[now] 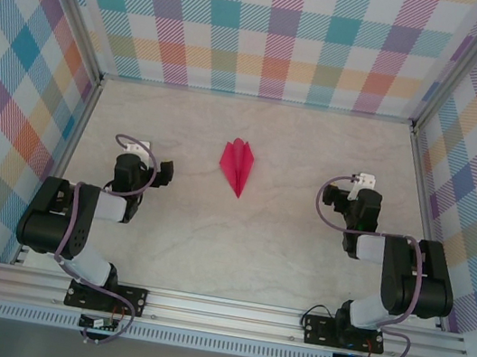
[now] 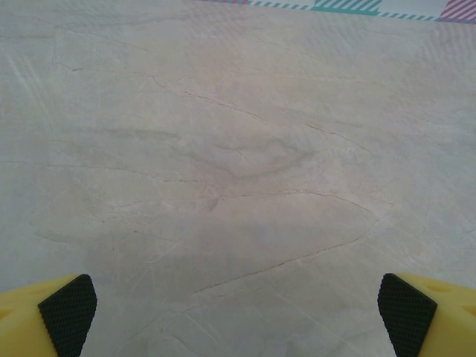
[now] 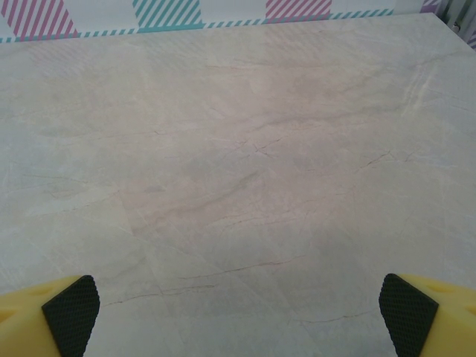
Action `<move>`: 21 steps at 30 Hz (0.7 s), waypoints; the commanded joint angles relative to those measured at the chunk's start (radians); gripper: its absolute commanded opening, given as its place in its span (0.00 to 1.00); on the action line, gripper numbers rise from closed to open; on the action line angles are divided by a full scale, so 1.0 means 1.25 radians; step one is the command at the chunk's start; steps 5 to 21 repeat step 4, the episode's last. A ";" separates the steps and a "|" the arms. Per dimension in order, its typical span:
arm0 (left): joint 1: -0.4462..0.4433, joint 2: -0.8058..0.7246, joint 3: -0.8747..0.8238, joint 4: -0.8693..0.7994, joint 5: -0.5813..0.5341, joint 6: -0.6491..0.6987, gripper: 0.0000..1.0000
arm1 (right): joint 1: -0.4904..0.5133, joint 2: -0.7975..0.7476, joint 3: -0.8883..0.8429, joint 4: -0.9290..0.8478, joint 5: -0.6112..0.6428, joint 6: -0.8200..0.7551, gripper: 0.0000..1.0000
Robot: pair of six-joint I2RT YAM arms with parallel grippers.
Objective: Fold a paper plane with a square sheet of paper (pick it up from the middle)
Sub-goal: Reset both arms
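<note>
We see the paper plane (image 1: 238, 166) lying on the pale marble table (image 1: 253, 254), mid-table between the two arms, its tip pointing to the near edge. The left gripper (image 2: 238, 316) and the right gripper (image 3: 238, 316) are spread wide over bare tabletop, well apart from it.

Paper plane (image 1: 238, 166) creased matt paper; table (image 1: 255, 245) smooth marble-look, faintly veined; front rail (image 1: 225, 312) ribbed bare metal

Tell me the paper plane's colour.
The paper plane is plain bright pink-red, best seen in the top external view.
</note>
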 commanded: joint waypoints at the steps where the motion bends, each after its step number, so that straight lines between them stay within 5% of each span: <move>1: -0.006 0.009 0.018 -0.006 0.001 0.013 1.00 | -0.004 0.002 -0.002 0.038 -0.013 -0.001 1.00; 21: -0.005 0.009 0.017 -0.005 0.002 0.012 1.00 | -0.003 0.002 -0.006 0.043 -0.020 -0.005 1.00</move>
